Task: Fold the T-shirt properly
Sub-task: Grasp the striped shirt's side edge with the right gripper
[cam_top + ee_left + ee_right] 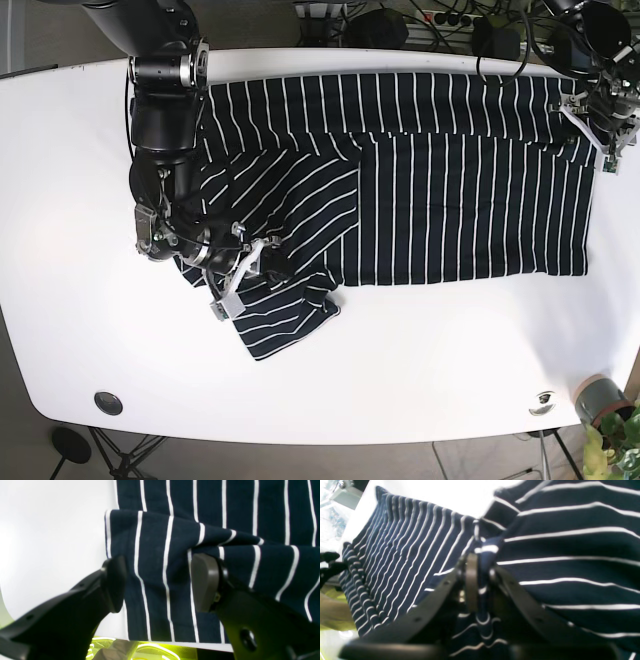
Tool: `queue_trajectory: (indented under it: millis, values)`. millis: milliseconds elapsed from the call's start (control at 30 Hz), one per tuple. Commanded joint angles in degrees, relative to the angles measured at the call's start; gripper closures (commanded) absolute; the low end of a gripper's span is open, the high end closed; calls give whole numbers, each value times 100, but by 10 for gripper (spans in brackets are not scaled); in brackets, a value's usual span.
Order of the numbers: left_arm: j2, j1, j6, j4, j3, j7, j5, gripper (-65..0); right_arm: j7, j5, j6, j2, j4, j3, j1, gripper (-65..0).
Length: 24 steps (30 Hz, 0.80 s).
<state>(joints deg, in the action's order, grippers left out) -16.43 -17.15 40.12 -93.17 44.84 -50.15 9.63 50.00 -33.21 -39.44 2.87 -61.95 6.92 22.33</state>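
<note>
Base view: bright, even overhead light, sharp focus, white table [420,350] clean white with faint soft shadows under arms. Left wrist view: table [50,530] blown out to glare at left; striped T-shirt [155,555] crisp, near fingers [205,580] slightly soft. Right wrist view: motion blur throughout, overexposed patch at top, gripper [480,580] dark and underexposed, stripes smeared, edges hazy

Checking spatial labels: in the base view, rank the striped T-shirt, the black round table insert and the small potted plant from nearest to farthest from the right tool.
1. Navy white-striped T-shirt: clamped in the right tool.
2. Black round table insert: near-left table corner.
3. Small potted plant: far corner, opposite side.
</note>
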Motion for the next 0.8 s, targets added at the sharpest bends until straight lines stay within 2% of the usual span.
queue_trajectory:
  millis: [0,67,200,300,467,600,633,667,767]
  values:
    - [-111,22,-12,-86,30,61,35,-371,-134,-147,-56,25,-68,7,207,-173]
    - [-111,22,-12,-86,30,61,35,-371,-134,-147,-56,33,-68,25,207,-300]
    - [-111,22,-12,-86,30,61,35,-371,-134,-156,-56,200,-209,51,198,-468]
    - [-111,22,-12,-86,30,61,35,-371,-134,-156,-56,350,-402,60,181,-512]
    - [-111,31,-12,-86,30,61,35,-371,-143,-156,-43,790,-438,60,207,-515]
    - [-111,31,-12,-86,22,61,44,-371,-178,-147,511,1124,-402,34,365,-517]
    - [-111,31,-12,-86,22,61,44,-371,-222,-147,590,1185,-394,25,383,-517]
    - [-111,40,-12,-86,22,61,44,-371,-354,-138,748,1282,-394,16,383,-517]
    - [-111,172,-12,-86,-31,61,35,-371,-644,-121,1065,1458,-332,7,409,-517]
